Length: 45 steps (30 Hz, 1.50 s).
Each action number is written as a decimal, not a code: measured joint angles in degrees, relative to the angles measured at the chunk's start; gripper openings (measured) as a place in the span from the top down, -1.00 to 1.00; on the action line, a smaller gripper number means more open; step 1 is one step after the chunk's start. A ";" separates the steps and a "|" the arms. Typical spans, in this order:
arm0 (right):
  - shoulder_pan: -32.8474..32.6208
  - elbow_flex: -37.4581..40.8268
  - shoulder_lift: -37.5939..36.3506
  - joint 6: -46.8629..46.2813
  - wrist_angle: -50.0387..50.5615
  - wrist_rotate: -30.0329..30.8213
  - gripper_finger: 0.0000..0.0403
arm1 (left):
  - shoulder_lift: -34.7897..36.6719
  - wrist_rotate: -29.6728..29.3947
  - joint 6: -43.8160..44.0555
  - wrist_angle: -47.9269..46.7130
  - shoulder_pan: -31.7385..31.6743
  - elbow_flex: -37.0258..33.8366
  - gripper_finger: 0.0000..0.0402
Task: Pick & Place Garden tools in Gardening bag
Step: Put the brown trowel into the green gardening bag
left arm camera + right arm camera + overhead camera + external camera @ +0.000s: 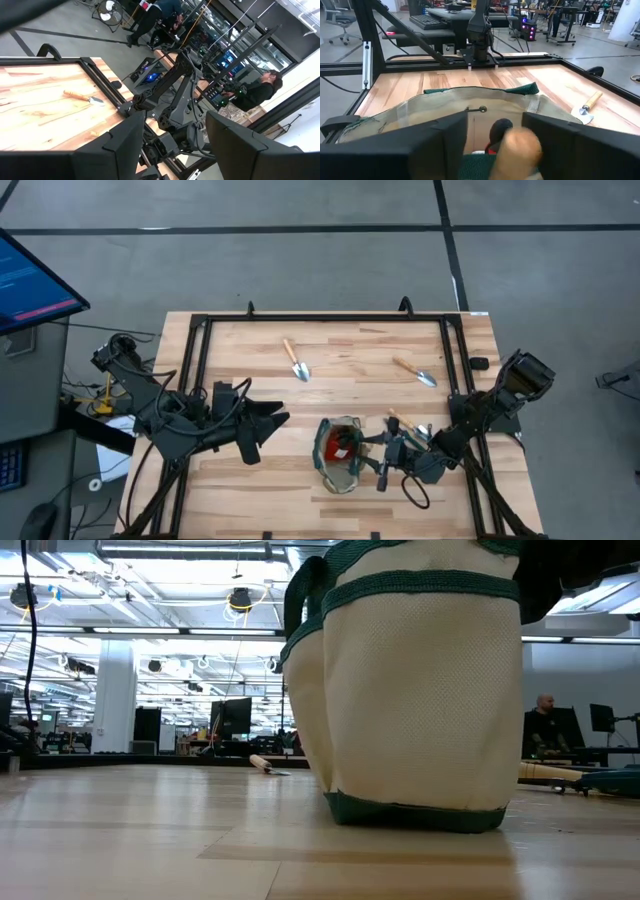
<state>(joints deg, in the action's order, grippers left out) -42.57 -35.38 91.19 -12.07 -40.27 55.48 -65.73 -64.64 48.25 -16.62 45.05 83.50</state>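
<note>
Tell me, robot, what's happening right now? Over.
Right pincer open over bag, wooden handle between its jaws. Left pincer open, waiting. Two trowels left on table.

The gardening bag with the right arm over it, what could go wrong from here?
1. In the right wrist view a pale wooden handle is blurred between the right gripper's jaws above the gardening bag; it may catch the rim instead of dropping inside.
2. The bag is soft, so the arm could tip or drag it when pulling back.
3. Another trowel lies close beside that arm and could get knocked.
</note>
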 joint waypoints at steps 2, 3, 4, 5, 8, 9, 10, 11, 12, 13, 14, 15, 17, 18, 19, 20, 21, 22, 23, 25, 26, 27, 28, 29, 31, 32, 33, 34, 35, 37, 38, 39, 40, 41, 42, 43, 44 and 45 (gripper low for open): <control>-0.15 0.02 -0.60 0.33 0.15 -0.08 -0.02 | 0.00 0.00 0.00 -0.01 -0.01 0.00 -0.06; -0.16 0.02 -1.36 0.73 0.16 -0.13 -0.06 | 0.00 0.00 0.00 -0.01 0.01 0.00 -0.06; -0.17 0.02 -2.32 1.32 0.10 -0.14 -0.10 | 0.00 0.00 -0.02 -0.01 -0.01 0.00 -0.06; -0.17 0.02 -3.53 2.01 0.10 -0.13 -0.13 | 0.00 0.00 -0.01 -0.01 -0.01 0.00 -0.06; -0.15 0.02 -8.57 4.51 0.13 -0.04 -0.19 | 0.00 0.00 -0.03 -0.01 0.00 0.00 -0.06; -0.15 0.02 -10.63 5.59 0.44 0.04 -0.20 | 0.00 0.00 -0.19 -0.01 -0.01 0.00 -0.06; -0.15 0.00 -12.88 6.21 1.49 0.30 -0.20 | 0.00 0.04 -0.63 -0.01 0.01 0.00 -0.06; -0.15 0.00 -15.44 6.40 3.22 1.16 -0.19 | 0.00 0.26 -1.20 -0.01 -0.01 0.00 -0.06; -0.15 0.00 -18.00 6.13 5.77 2.31 -0.19 | 0.00 0.57 -1.55 -0.01 -0.01 0.00 -0.06; -0.17 0.00 -20.64 4.66 8.79 4.08 -0.18 | 0.00 0.86 -1.77 -0.01 -0.01 0.00 -0.06; -0.17 0.00 -23.53 2.45 12.62 5.76 -0.16 | 0.00 1.04 -1.81 -0.01 0.00 0.00 -0.06; -0.10 0.00 -26.42 -0.31 17.11 6.84 -0.15 | 0.00 1.07 -1.84 -0.03 0.01 0.00 -0.06; 0.56 0.00 -32.04 -8.49 27.42 7.83 -0.11 | 0.00 1.07 -1.92 -0.01 0.00 0.00 -0.06; 1.16 -0.02 -34.65 -13.11 33.05 7.57 -0.09 | 0.00 1.07 -1.94 -0.01 -0.01 0.00 -0.06; 1.91 -0.02 -36.91 -18.65 38.83 6.61 -0.08 | 0.00 1.05 -1.95 -0.01 -0.01 0.00 -0.06; 2.86 -0.02 -39.15 -23.92 44.96 4.66 -0.06 | 0.00 1.06 -1.95 -0.02 -0.01 0.00 -0.06; 4.02 -0.02 -41.06 -29.35 51.03 1.69 -0.05 | 0.02 1.06 -1.95 -0.03 -0.01 0.00 -0.06; 5.45 -0.02 -42.65 -34.46 56.77 -1.94 -0.04 | 0.04 1.07 -1.95 -0.01 -0.01 0.00 -0.06; 6.96 -0.02 -43.89 -38.94 62.45 -6.26 -0.03 | 0.04 1.05 -1.97 -0.03 -0.01 0.00 -0.06; 10.17 -0.02 -45.08 -46.01 72.78 -15.64 -0.02 | 0.04 1.00 -1.97 -0.03 -0.01 0.00 -0.06; 11.64 -0.02 -45.20 -48.66 77.05 -20.07 -0.02 | 0.04 0.98 -1.97 -0.03 -0.01 0.00 -0.06; 13.03 -0.02 -45.17 -50.75 80.80 -24.05 -0.02 | 0.04 0.98 -1.97 -0.03 -0.01 0.00 -0.06; 14.25 -0.02 -45.06 -52.55 84.30 -27.10 -0.02 | 0.04 0.96 -1.97 -0.03 -0.01 0.00 -0.06; 15.39 -0.02 -44.93 -54.56 87.84 -29.31 -0.02 | 0.07 0.88 -2.03 -0.03 -0.01 0.00 -0.06; 17.62 -0.02 -44.14 -57.79 92.98 -30.89 -0.02 | 0.07 0.80 -3.04 -0.02 -0.01 0.00 -0.06; 18.89 -0.02 -43.75 -59.81 95.30 -31.04 -0.02 | 0.07 0.74 -3.35 -0.03 -0.03 0.00 -0.06; 20.22 -0.01 -43.56 -61.74 97.65 -31.10 -0.02 | 0.07 0.41 -3.47 -0.03 -0.01 0.00 -0.06; 21.78 0.00 -43.35 -63.19 99.51 -31.10 -0.02 | 0.07 -0.03 -3.48 -0.03 -0.01 0.00 -0.06; 23.52 -0.02 -43.18 -64.61 101.02 -31.19 -0.02 | 0.08 -0.37 -3.50 -0.03 -0.01 0.00 -0.06; 27.61 0.01 -42.92 -66.08 103.73 -31.48 -0.02 | 0.09 -0.73 -3.50 -0.03 -0.03 0.00 -0.06; 29.93 -0.07 -42.62 -65.90 104.00 -31.45 -0.02 | 0.10 -0.81 -3.50 -0.03 -0.03 0.00 -0.06; 32.36 -0.06 -42.49 -65.20 104.59 -31.45 -0.02 | 0.11 -1.01 -3.50 -0.03 -0.03 0.00 -0.06; 34.89 -0.04 -42.39 -64.08 104.93 -31.50 -0.02 | 0.11 -1.27 -3.50 -0.03 -0.01 0.00 -0.06; 37.53 -0.02 -42.39 -62.35 105.15 -31.58 -0.02 | 0.11 -1.36 -3.50 -0.03 -0.01 0.00 -0.06; 40.33 -0.02 -42.06 -60.42 105.17 -31.50 -0.02 | 0.11 -1.36 -3.50 -0.03 -0.01 0.00 -0.06; 43.09 -0.02 -41.59 -58.30 105.01 -31.51 -0.02 | 0.11 -1.37 -3.50 -0.03 -0.03 0.00 -0.06; 45.78 -0.02 -41.02 -55.80 104.88 -31.50 -0.02 | 0.11 -1.36 -3.50 -0.03 -0.03 0.00 -0.06; 48.46 0.04 -40.44 -53.08 104.48 -31.71 -0.02 | 0.11 -1.36 -3.50 -0.03 -0.03 0.00 -0.06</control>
<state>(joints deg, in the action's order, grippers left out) 5.89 -35.34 50.76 -65.15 64.20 23.77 -65.63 -66.00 44.75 -16.64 45.01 83.50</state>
